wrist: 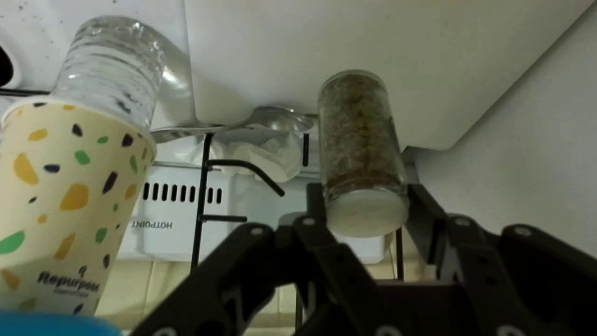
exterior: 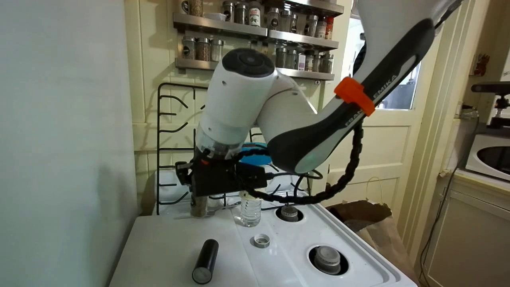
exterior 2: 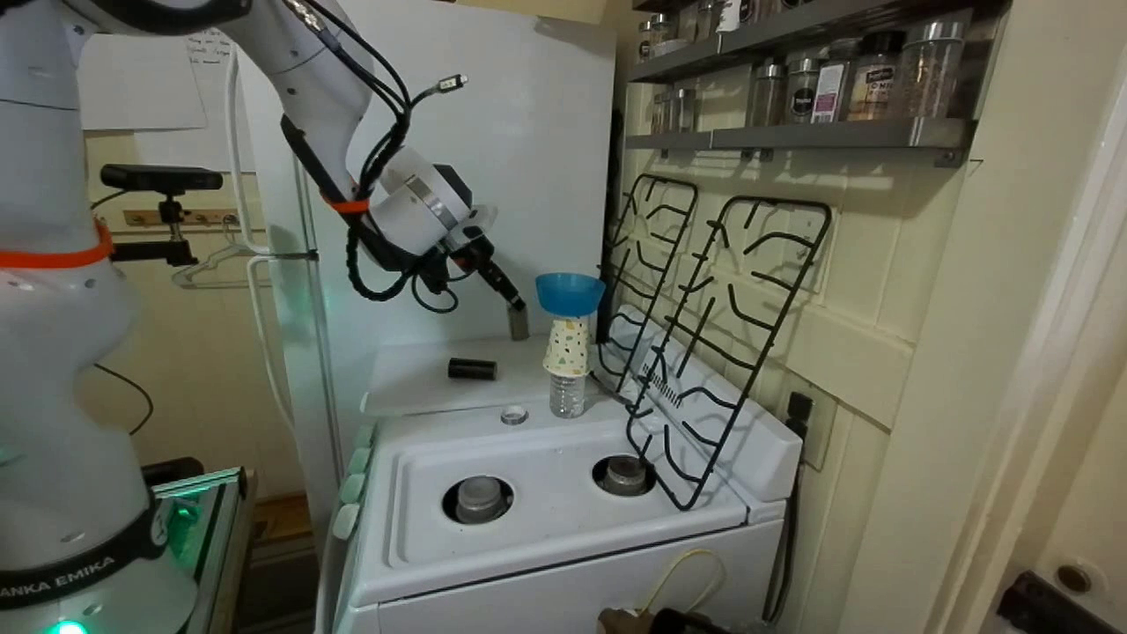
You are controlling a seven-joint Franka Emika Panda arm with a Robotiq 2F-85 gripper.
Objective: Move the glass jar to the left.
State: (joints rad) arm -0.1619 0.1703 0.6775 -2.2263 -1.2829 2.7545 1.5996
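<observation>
Jaws clenched on the flat white end of the clear cylindrical glass jar (wrist: 357, 126), grainy brownish fill; its body sits just below them, long axis near vertical, white end up, can't tell if base touches the smooth white table (exterior: 159, 243). Left of jaws in wrist view: shiny metal spoon (wrist: 280, 119) near the jar, then a speckled paper cup (wrist: 77, 186), upside down on a clear ribbed cylinder (wrist: 109, 65). Matte black cylinder (exterior: 206, 259) on its side, lower than jaws.
</observation>
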